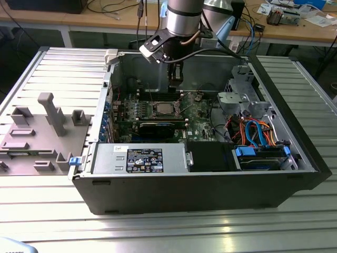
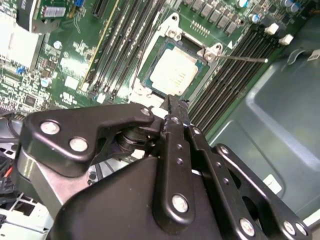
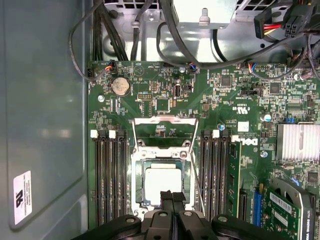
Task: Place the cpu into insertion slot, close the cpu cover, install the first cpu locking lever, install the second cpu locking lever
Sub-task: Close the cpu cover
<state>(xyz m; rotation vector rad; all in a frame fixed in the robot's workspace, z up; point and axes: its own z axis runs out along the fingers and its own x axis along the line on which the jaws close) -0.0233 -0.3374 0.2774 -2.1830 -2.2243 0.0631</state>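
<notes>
Claw [image 2: 175, 103] is hanging over the board with its fingers pressed together, not gripping anything. Just past the tips, the cpu [image 3: 160, 182] is already sitting flat in the insertion slot [image 3: 136, 185], pale metal top facing up. The cpu cover [image 3: 162, 120] is lying flipped open beyond the slot, not over the chip. All of it is sitting on the green motherboard [image 3: 220, 100] inside the open computer case [image 1: 210, 195], which is resting on the ribbed metal surface [image 1: 158, 232].
</notes>
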